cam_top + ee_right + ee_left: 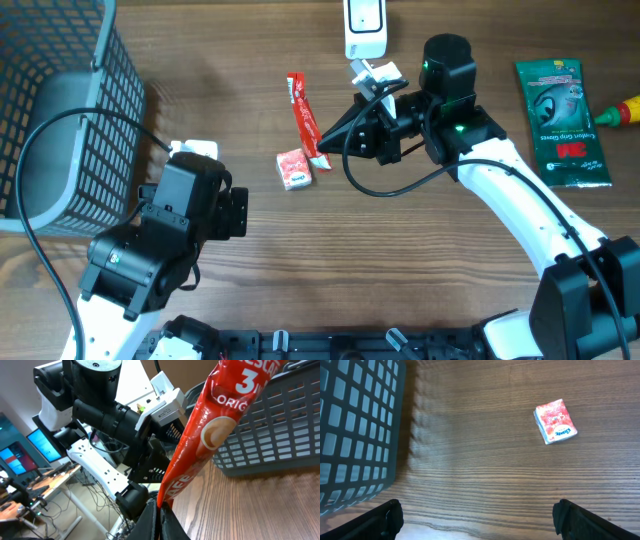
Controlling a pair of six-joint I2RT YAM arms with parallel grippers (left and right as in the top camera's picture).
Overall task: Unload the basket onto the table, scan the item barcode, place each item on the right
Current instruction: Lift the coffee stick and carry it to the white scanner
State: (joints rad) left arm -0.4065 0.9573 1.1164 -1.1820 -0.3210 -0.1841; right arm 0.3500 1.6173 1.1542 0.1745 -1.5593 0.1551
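Now | right gripper (161, 510) clamped on sachet (212, 435), probably Nescafé, "3… ORIG" | left gripper (480, 519) apart

Your left gripper (236, 212) sits well above the table on your left side, jaws spread wide. Your right arm (520, 200) stretches across toward the left, and your right gripper (325, 135) is pinched tight on the red sachet (302, 112)
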